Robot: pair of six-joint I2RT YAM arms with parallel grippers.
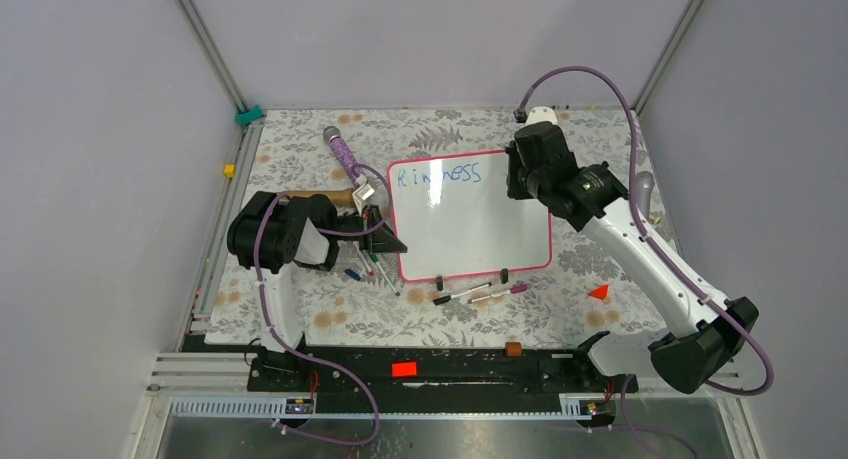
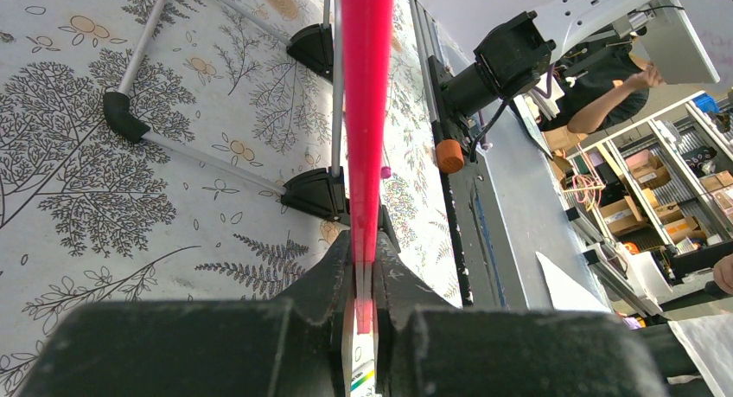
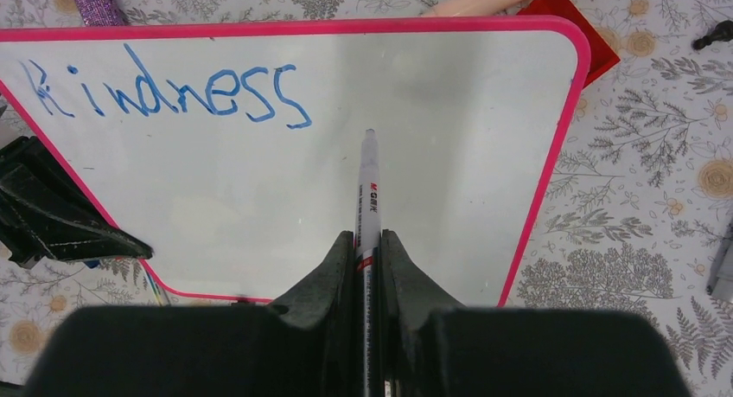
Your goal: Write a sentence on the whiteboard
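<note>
Since one blue word (image 3: 164, 94), "kindness", sits at the top left of the whiteboard (image 1: 470, 229), you're mid-sentence with the next word to write. The whiteboard lies flat in the middle of the flowered tablecloth (image 1: 300, 149), between the two arms.

The left gripper (image 2: 366, 272) is clamped on the pink rim at the board's left edge. The right gripper (image 3: 367, 241) is closed on a marker (image 3: 369, 181), with the tip pointing away from the wrist, just right of and below the last "s". Can't tell if the tip touches the surface.

Tips for this step:
- Don't loosen the left clamp; the glossy board will likely slide under pen pressure.
- Start the new word with a clear gap after the "s", on the same baseline, or drop to a second line; room to the right edge looks short.
- Press lightly, since a tilted tip may skip or drag.
- Make slow strokes and lift between letters.
- Watch the right wrist camera, because the arm blocks that corner from above.
- The loose pens (image 1: 480, 294) near the front edge are out of your way.
</note>
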